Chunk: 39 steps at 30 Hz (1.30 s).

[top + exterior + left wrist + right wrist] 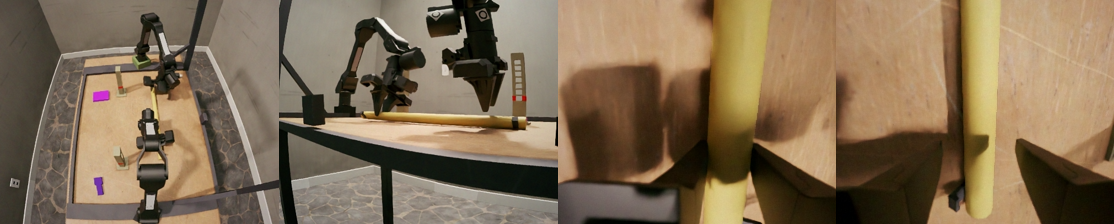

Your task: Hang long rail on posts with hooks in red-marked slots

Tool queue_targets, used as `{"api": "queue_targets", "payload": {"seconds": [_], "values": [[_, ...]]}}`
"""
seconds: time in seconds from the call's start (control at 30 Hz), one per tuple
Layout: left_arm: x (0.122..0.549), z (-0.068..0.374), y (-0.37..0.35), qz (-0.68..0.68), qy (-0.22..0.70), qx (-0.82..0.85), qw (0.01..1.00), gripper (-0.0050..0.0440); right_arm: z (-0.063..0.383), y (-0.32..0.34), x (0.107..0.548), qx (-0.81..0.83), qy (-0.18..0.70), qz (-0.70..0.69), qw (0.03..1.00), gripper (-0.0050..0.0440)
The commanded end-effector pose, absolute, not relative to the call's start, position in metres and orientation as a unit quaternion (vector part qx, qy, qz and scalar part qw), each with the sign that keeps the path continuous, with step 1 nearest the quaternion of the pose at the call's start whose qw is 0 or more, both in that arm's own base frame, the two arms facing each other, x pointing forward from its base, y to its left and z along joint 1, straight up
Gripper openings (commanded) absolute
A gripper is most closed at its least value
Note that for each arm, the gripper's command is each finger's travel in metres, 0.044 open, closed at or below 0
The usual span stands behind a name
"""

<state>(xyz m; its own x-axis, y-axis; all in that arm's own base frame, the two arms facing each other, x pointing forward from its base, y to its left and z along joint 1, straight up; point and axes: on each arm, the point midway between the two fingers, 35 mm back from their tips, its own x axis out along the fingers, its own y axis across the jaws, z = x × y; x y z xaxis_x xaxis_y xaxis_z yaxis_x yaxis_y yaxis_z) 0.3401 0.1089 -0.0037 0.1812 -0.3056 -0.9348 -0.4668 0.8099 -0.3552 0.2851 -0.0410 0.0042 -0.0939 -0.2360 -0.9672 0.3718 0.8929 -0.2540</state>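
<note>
Left end effector (155, 138) (381, 112) (730, 145) tight on rail (155, 105) (444, 119) (738, 75) (981, 75) — right end effector (162, 85) (488, 108) (979, 142) half-open, empty, above it.

In the top view, the fingertips of the left gripper (155, 140) (381, 112) (730, 145) and right gripper (162, 88) (488, 108) (979, 146) are hidden beneath their housings, as are stretches of the rail (155, 105) (444, 119) (738, 75) (981, 75). Behind the left gripper, one post (119, 78) (406, 75) is mostly covered in the exterior view. Both rail ends are cut off in the left wrist view. Beside the right gripper's fingers, the dark hook (956, 198) is too small to be made out fully.
</note>
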Motion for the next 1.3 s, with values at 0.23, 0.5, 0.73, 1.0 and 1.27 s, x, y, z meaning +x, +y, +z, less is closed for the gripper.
{"api": "queue_targets", "payload": {"seconds": [0.23, 0.5, 0.73, 1.0, 1.27], "values": [[0.343, 0.001, 0.110, 0.055, 0.632, -0.302, 0.711, -0.0050, -0.004, -0.046, 0.283, 0.039, 0.701, -0.244, 0.669, 0.0225], [0.343, 0.001, 0.110, 0.055, 0.632, -0.302, 0.711, -0.0050, -0.013, -0.048, 0.282, 0.038, 0.701, -0.242, 0.669, 0.0225], [0.343, 0.001, 0.110, 0.055, 0.632, -0.302, 0.711, -0.0050, -0.023, -0.051, 0.281, 0.038, 0.701, -0.242, 0.669, 0.0225], [0.343, 0.001, 0.110, 0.055, 0.632, -0.302, 0.711, -0.0050, -0.029, -0.052, 0.281, 0.038, 0.701, -0.242, 0.670, 0.0206], [0.343, 0.001, 0.110, 0.055, 0.632, -0.302, 0.711, -0.0050, -0.024, -0.051, 0.286, 0.042, 0.694, -0.241, 0.677, 0.0166]]}}
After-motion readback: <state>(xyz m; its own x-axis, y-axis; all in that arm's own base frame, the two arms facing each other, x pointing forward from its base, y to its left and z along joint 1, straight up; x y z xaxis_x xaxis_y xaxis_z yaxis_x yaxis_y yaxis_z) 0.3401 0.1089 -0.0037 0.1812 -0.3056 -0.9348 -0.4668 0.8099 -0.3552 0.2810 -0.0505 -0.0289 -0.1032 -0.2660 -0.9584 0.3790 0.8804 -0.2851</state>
